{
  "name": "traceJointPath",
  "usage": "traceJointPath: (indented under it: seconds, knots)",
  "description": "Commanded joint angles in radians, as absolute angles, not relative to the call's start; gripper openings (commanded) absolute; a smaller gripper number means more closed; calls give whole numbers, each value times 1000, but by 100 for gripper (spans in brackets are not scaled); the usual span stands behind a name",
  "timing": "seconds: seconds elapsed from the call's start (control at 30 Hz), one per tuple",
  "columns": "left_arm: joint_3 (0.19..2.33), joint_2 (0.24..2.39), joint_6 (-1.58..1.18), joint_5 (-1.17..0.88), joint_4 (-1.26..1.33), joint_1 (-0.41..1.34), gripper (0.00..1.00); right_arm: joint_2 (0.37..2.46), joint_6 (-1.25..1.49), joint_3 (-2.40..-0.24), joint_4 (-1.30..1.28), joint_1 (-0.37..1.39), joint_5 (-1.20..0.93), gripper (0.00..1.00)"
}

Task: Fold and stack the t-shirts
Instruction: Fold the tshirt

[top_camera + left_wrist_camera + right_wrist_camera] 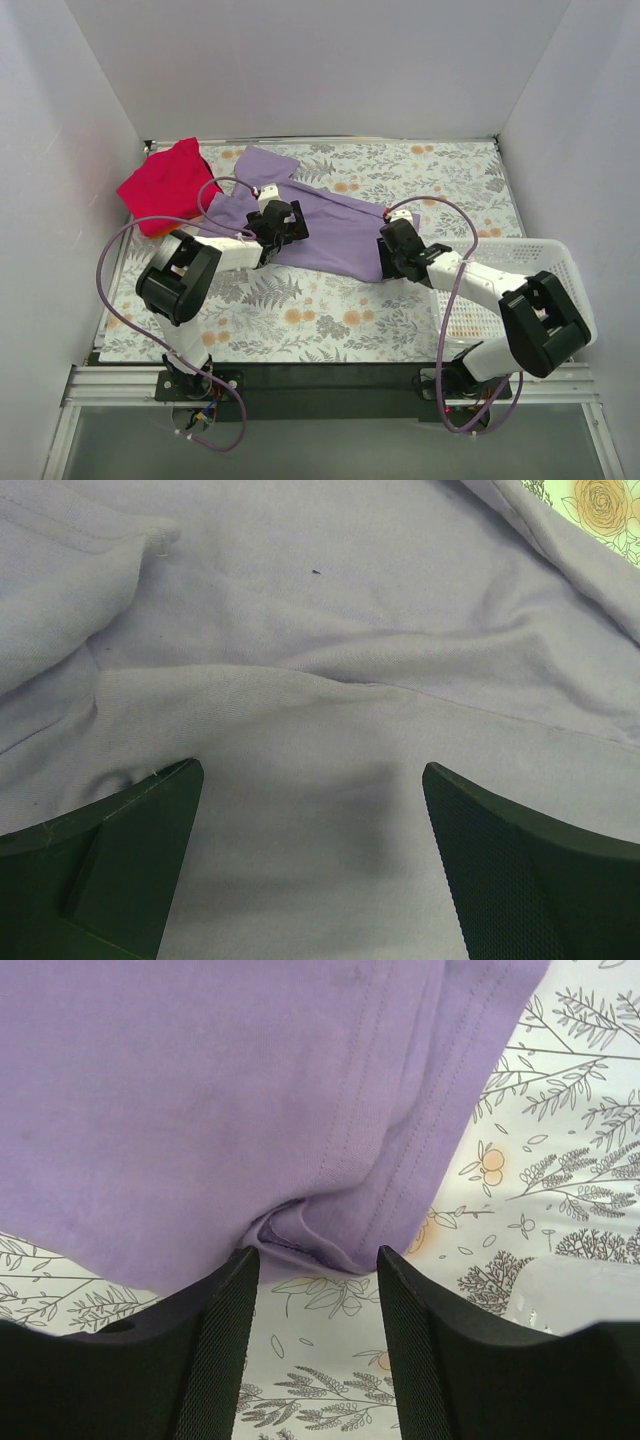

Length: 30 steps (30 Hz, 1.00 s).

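The pale lavender t-shirt (pixel 320 225) lies spread and rumpled across the middle of the floral table cover. The red t-shirt (pixel 165 185) lies folded at the back left. My left gripper (pixel 268 240) is open over the lavender shirt's left part; in the left wrist view (pixel 312 780) its jaws stand wide apart with creased cloth (pixel 330 650) between and beyond them. My right gripper (pixel 388 262) is open at the shirt's near right corner; in the right wrist view (pixel 318 1260) its jaws stand on either side of a folded hem corner (pixel 300 1235), with nothing held.
A white mesh basket (pixel 520 280) stands at the right, under my right arm. The floral table cover (pixel 310 310) shows bare in front of the shirt. White walls close in the back and both sides.
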<state>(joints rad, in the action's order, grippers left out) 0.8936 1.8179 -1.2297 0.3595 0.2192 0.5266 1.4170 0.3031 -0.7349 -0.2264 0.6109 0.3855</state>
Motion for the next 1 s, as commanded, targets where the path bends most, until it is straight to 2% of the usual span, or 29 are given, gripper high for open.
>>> traceJointPath:
  seconds: [0.0,0.17,0.27,0.37,0.4,0.73,0.93,0.97]
  knots:
    - [861,1850,-1236,345,103,520,86,1436,276,-741,-160,617,371,44]
    - [864,1848,-1233,344,98,520,86,1474,256,-745,-123,617,328,40]
    - [865,1848,-1232,350,94,520,86,1494,252,-747,-120,617,321,32]
    - [867,1850,-1230,350,92,520,86,1491,259,-742,-136,617,333,6]
    - [870,1850,-1230,348,89,520,86,1485,268,-742,-156,617,342,1]
    - [885,1870,-1227,360,74,520,86,1353,296,-736,-328,623,426,1]
    - [890,1868,-1224,359,69,520,86,1287,299,-709,-383,624,397,1]
    - [890,1868,-1224,356,69,520,86,1279,305,-704,-400,624,394,4]
